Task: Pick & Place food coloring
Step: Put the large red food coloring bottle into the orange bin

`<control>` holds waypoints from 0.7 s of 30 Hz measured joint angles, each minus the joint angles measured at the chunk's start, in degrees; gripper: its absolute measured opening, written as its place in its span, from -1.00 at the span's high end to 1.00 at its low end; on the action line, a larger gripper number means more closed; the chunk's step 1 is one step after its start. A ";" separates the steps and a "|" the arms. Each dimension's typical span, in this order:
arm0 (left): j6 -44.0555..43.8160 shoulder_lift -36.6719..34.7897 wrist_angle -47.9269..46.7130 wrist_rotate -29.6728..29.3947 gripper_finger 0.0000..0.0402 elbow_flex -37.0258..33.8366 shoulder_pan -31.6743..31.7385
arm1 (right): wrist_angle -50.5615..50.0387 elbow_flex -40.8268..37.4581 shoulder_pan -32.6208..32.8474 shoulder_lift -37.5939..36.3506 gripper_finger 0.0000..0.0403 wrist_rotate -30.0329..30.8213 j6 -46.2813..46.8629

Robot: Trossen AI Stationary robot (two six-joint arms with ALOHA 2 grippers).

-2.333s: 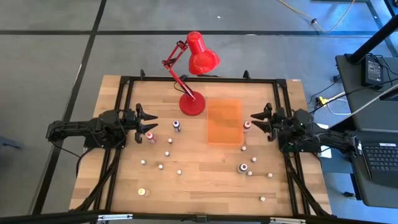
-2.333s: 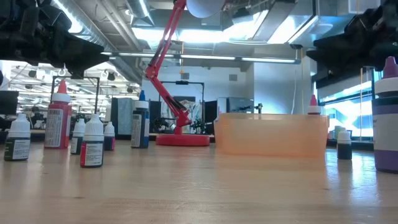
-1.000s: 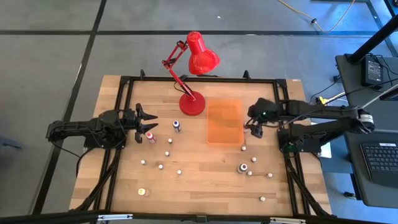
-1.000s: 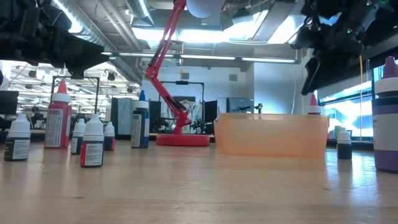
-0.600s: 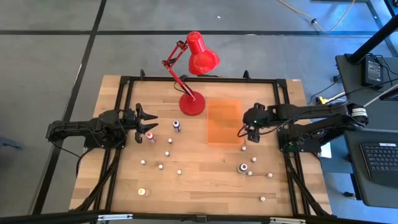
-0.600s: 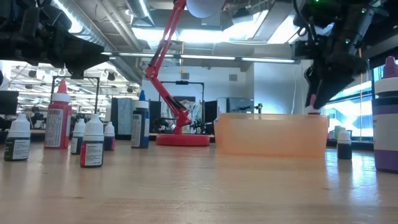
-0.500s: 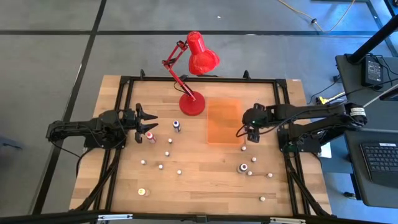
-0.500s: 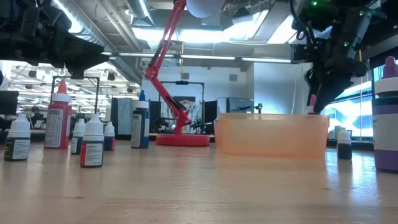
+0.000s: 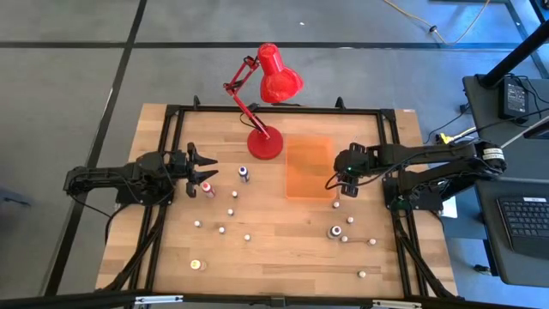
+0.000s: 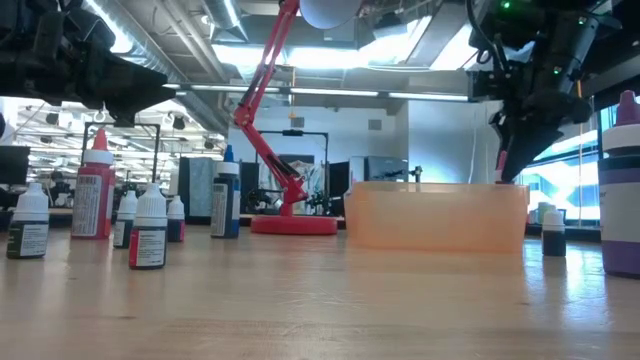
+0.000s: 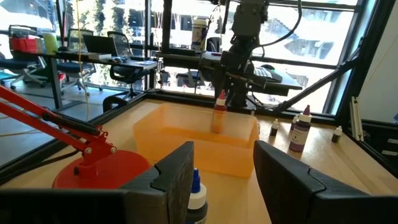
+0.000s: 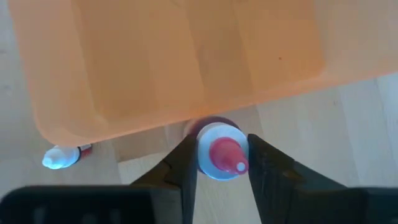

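Right end effector [image 9: 340,183] just beside orange tray [image 9: 309,167]; left end effector [image 9: 202,168] near red bottle [image 9: 208,189].

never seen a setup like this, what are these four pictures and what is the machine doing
It is a robot with two dark arms at a wooden table, each ending in two fingers. One picture looks straight down, one looks level across the tabletop, and two come from cameras on the arms' wrists.

On the table stand a red desk lamp, an orange tray and scattered small food coloring bottles.

The right gripper is beside the tray, its fingers closed against the sides of a red-tipped bottle standing on the wood. The left gripper waits at the table's left side, fingers apart, holding nothing, with a blue-tipped bottle just ahead.
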 joint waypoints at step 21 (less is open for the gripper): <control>-1.46 -0.01 0.00 0.02 0.18 0.00 0.00 | -6.08 20.54 -5.61 4.03 0.42 10.36 -7.74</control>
